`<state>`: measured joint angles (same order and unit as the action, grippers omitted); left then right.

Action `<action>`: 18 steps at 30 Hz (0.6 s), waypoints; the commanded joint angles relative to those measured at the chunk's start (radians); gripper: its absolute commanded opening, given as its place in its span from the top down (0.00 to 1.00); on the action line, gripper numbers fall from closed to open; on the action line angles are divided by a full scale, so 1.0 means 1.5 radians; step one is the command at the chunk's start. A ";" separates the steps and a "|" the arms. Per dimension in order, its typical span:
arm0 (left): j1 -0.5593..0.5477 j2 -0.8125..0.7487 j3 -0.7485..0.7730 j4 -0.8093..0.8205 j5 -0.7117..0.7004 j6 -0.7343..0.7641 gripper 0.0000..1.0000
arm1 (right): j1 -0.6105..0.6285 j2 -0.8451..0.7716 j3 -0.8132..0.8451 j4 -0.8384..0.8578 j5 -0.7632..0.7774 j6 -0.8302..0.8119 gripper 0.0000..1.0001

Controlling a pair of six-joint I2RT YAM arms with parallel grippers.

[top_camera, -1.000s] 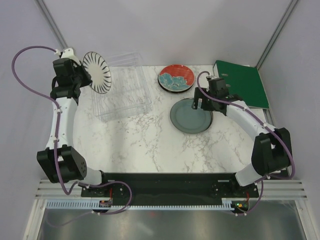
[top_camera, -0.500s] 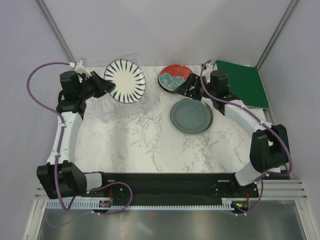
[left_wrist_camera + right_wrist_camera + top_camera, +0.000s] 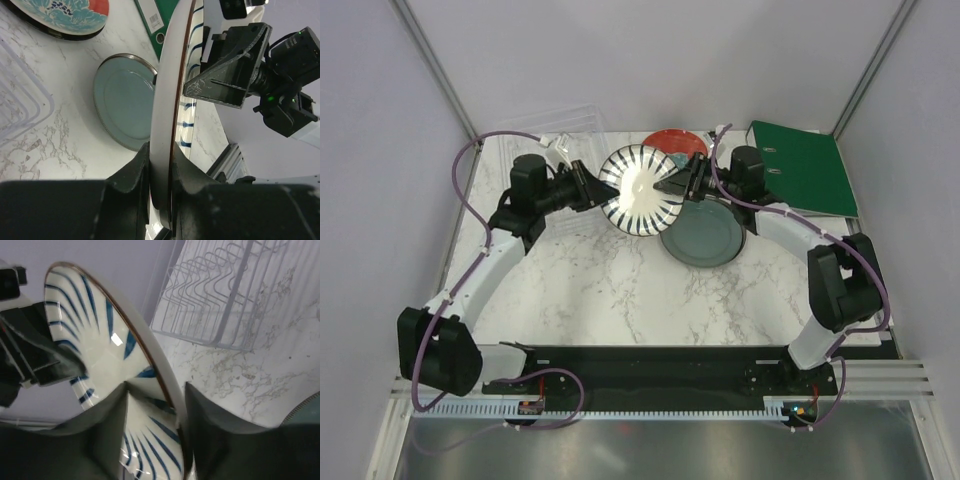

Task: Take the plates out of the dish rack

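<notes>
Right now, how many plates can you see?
3: striped plate between left hand and right hand, teal plate on the table, red plate behind. Another may hide under the red.

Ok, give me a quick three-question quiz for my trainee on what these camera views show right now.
1. Multiple choice: where is the striped plate? A) in the dish rack; B) stacked on the red plate; C) in the air, between the left gripper and the right gripper.
2. True or false: the teal-green plate stands upright in the dish rack.
3. Fill in: the green ring binder lies at the far ___ corner of the table.

Key: 1 C. 2 false, it lies flat on the table. 3 right.
</notes>
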<state>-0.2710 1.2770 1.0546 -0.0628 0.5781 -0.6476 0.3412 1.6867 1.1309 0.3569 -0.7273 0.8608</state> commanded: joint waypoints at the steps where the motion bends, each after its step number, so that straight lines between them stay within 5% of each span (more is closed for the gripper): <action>1: -0.018 -0.003 0.009 0.148 0.019 -0.064 0.98 | 0.006 0.016 -0.031 0.084 -0.022 0.033 0.82; 2: -0.019 -0.005 0.010 0.144 0.014 -0.058 0.98 | 0.005 0.010 -0.034 0.083 -0.020 0.034 1.00; 5: -0.018 -0.003 0.018 0.122 -0.004 -0.038 0.97 | 0.003 -0.001 -0.038 0.096 -0.023 0.035 1.00; 7: -0.017 0.013 0.034 0.087 -0.022 -0.008 0.76 | 0.001 -0.020 -0.040 0.080 0.009 0.021 1.00; 18: -0.014 0.028 0.067 -0.048 -0.324 0.168 0.38 | -0.100 -0.002 0.084 -0.046 0.066 -0.022 1.00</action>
<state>-0.2970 1.3445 1.0912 -0.1303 0.3180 -0.5644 0.2768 1.6650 1.1286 0.3183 -0.7315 0.8680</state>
